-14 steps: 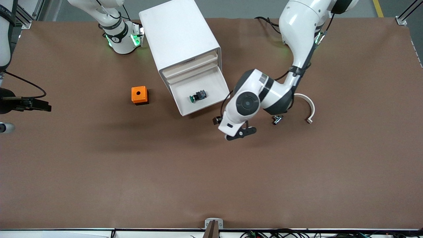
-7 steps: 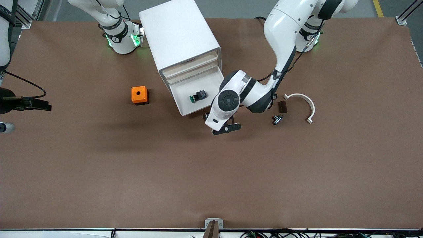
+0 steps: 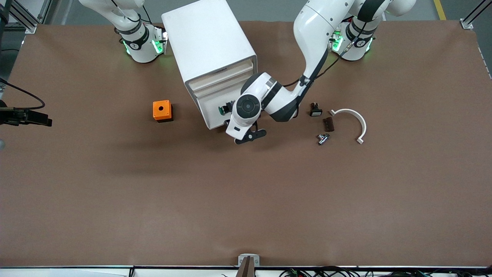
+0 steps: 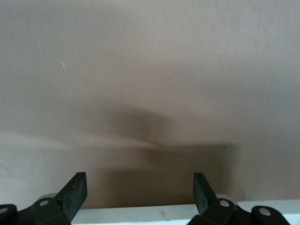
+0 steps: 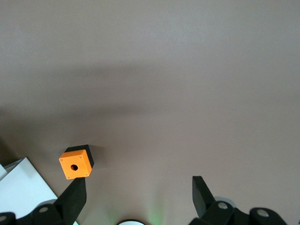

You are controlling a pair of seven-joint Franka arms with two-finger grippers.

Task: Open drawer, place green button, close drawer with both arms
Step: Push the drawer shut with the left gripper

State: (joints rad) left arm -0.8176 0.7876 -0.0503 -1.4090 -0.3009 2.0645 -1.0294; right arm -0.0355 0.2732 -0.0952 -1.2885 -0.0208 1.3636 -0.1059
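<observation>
The white cabinet [image 3: 207, 38] stands at the robots' side of the table with a lower drawer [image 3: 209, 115] pulled out. The green-capped button [image 3: 222, 110] lies in the drawer, partly hidden by the left arm's wrist. My left gripper [image 3: 240, 130] is open and empty at the drawer's front edge. In the left wrist view its fingers [image 4: 140, 185] stand wide apart, with the drawer's white rim [image 4: 140, 213] between them. My right gripper [image 3: 43, 120] hangs high at the right arm's end of the table. In the right wrist view it [image 5: 138, 187] is open and empty.
An orange box with a hole [image 3: 162, 110] sits beside the cabinet toward the right arm's end and also shows in the right wrist view [image 5: 75, 164]. Toward the left arm's end lie a black button with a white cap [image 3: 315, 110], a brown piece [image 3: 328, 124], a metal fitting [image 3: 323, 138] and a white curved clip [image 3: 355, 119].
My left arm has swung from near the small parts to the drawer's front edge, now covering part of the drawer and button. The right arm's hand has shifted slightly.
</observation>
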